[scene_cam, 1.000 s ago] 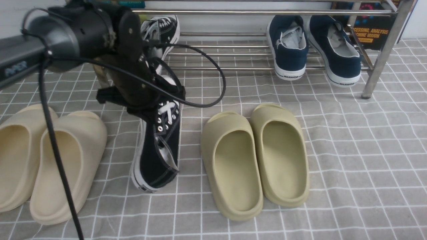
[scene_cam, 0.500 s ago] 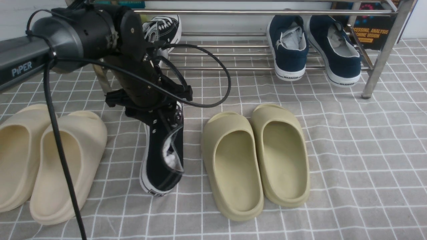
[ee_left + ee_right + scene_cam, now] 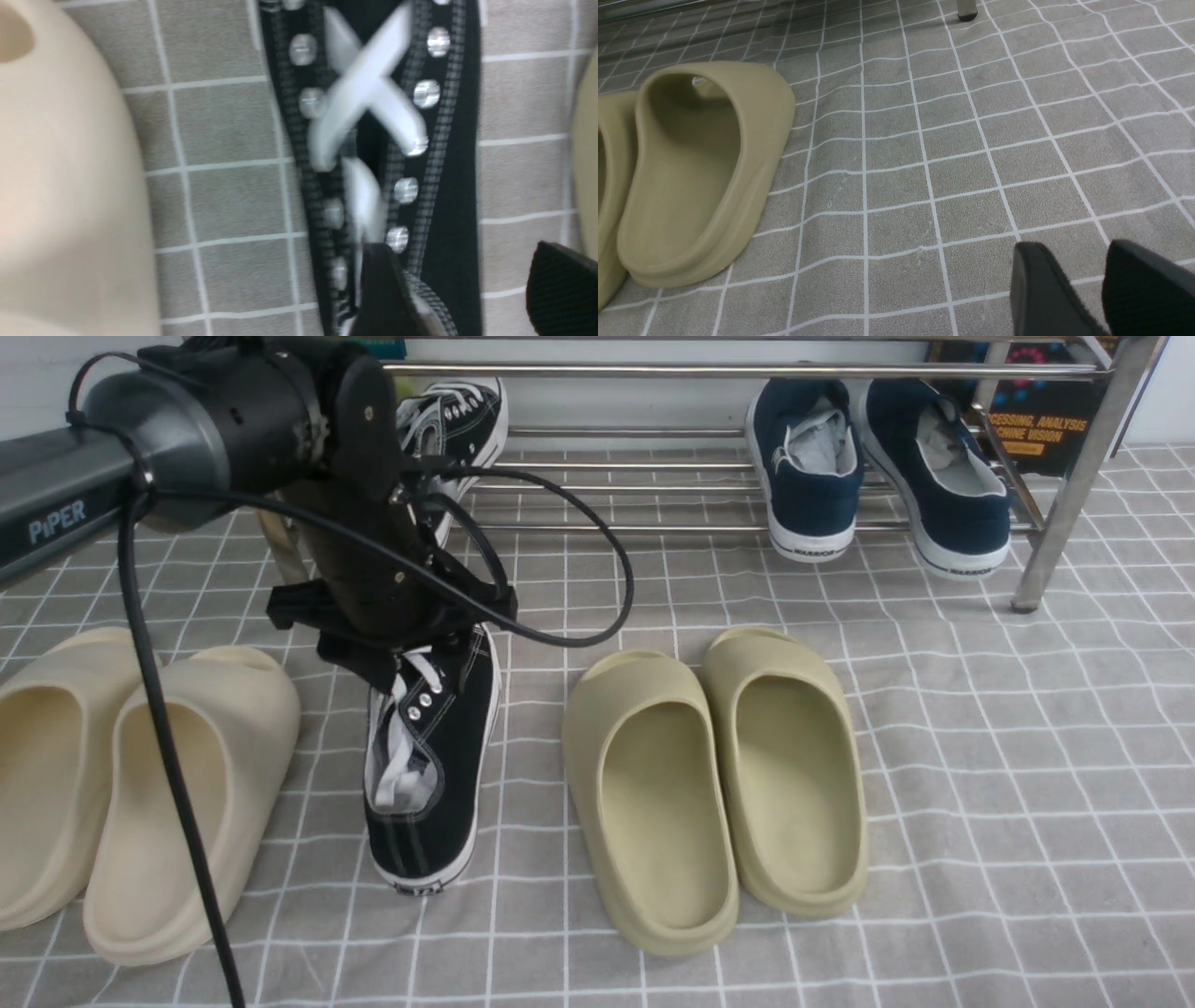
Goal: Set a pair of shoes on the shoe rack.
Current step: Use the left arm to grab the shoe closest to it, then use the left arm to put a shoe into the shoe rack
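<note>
Left tool [image 3: 411,649] angled down, open over sneaker [image 3: 429,765].

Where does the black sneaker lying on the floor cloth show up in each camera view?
Front view: black sneaker left of centre, heel toward the camera, its toe hidden under the left gripper.
Left wrist view: its laced upper runs through the middle of the picture, blurred.
Right wrist view: not in it.
Shared landmark: the grey grid-pattern cloth; the olive slide also shows in the front view.

Matt black canvas sneaker [image 3: 431,775] (white laces); glossy metal rack [image 3: 738,371]; smooth foam slides [image 3: 714,784].
</note>
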`<action>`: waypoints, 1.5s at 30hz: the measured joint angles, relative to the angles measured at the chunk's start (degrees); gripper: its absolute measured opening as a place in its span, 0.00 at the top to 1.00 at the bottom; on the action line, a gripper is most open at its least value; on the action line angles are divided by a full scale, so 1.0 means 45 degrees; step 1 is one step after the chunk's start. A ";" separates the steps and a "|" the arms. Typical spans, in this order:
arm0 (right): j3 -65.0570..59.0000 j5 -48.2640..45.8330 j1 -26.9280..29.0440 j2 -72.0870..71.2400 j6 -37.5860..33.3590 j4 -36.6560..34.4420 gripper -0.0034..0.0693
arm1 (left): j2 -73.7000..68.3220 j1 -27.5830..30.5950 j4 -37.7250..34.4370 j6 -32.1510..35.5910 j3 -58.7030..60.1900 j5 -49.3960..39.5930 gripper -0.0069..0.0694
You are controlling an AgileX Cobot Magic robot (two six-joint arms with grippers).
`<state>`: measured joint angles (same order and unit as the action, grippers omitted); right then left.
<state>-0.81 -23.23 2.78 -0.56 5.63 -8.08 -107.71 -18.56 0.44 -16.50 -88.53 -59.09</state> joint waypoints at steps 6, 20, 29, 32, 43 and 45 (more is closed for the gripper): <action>0.0000 0.0000 0.0000 0.0000 0.0000 0.0000 0.62 | 0.0000 0.0000 0.0743 -0.1123 0.0527 0.0265 0.36; 0.0000 0.0000 0.0000 0.0000 0.0000 0.0000 0.62 | 0.0976 0.0000 0.1425 -0.2660 0.0956 0.0753 0.36; 0.0000 0.0000 0.0000 0.0000 0.0000 0.0000 0.62 | 0.0174 0.0000 0.1537 -0.3443 0.2282 0.2270 0.38; 0.0000 0.0000 0.0000 0.0000 0.0000 0.0000 0.62 | 0.0014 0.0000 0.1537 -0.3540 0.2334 0.2670 0.46; 0.0000 0.0000 0.0000 0.0000 0.0000 0.0012 0.62 | 0.0628 0.0000 0.0149 -0.1749 0.1857 0.2438 0.83; 0.0000 0.0000 0.0000 0.0000 0.0000 0.0012 0.62 | 0.1015 0.0000 -0.0613 -0.0878 0.1310 0.1995 0.83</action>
<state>-0.81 -23.23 2.78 -0.56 5.63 -8.02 -103.14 -18.56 -2.32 -20.45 -82.64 -50.11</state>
